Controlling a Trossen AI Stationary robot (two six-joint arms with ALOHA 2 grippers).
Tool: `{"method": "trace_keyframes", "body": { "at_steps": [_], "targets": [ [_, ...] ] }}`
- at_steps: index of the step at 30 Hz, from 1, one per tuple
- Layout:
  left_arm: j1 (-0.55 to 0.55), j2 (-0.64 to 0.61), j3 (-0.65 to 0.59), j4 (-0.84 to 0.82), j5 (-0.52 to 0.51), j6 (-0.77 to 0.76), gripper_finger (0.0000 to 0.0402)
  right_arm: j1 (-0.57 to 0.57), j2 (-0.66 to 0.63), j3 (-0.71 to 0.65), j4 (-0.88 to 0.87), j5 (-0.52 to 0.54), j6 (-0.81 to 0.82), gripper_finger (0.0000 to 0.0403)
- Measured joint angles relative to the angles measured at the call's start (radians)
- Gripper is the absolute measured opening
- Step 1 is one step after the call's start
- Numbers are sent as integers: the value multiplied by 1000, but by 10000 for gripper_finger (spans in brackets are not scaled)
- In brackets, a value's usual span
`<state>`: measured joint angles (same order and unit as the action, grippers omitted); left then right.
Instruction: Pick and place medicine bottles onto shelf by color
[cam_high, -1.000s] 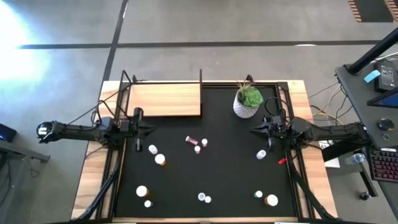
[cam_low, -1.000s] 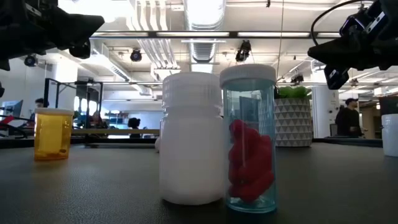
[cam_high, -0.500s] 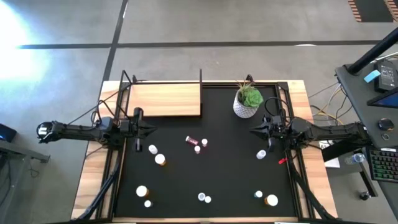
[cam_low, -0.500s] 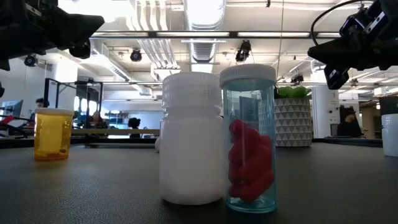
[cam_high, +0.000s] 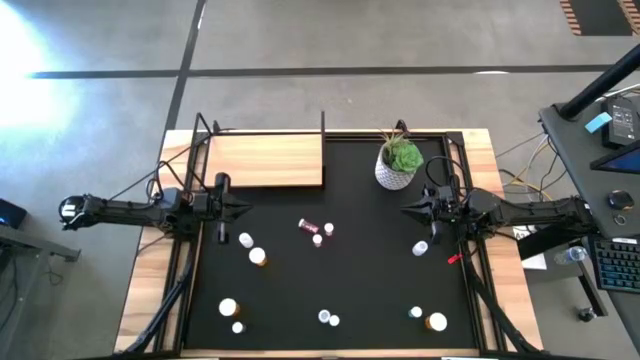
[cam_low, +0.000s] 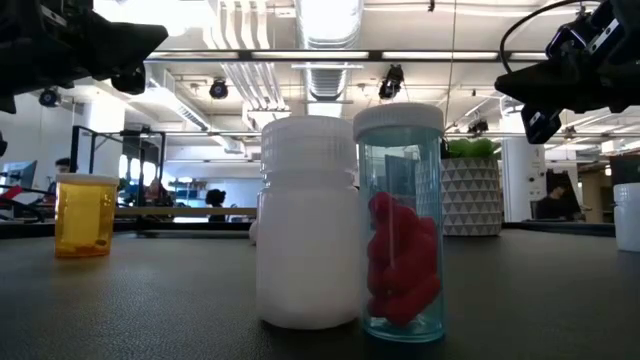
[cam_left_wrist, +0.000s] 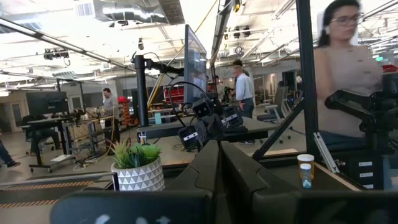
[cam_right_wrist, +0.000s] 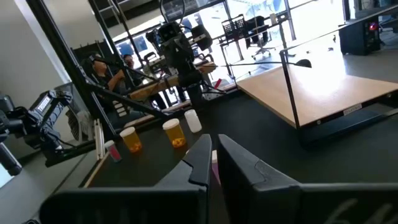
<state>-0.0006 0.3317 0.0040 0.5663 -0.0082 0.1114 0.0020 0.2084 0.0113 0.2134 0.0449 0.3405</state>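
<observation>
We judge medicine bottles (cam_high: 258, 257) light, rigid, slick plastic; probably tip easily. Grasp mid-body below cap. Left gripper (cam_high: 243, 207), right gripper (cam_high: 407, 210): closed, empty.

Black mat (cam_high: 350, 280); light wood shelf (cam_high: 265, 160); orange bottle (cam_low: 85, 215); white bottle (cam_low: 308, 225).

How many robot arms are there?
2: the left arm reaches in at the black mat's left edge, the right arm at its right edge, near the plant.
</observation>
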Motion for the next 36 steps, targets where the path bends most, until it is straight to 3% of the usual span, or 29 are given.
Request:
{"method": "trace_keyframes", "body": {
  "at_steps": [22,28,36],
  "targets": [
    [0,0,0,0,0,0,0,0,0,0,17,0,0,18],
    [0,0,0,0,0,0,0,0,2,0,89,32,0,18],
    [0,0,0,0,0,0,0,0,3,0,198,71,231,18]
  ]
}}
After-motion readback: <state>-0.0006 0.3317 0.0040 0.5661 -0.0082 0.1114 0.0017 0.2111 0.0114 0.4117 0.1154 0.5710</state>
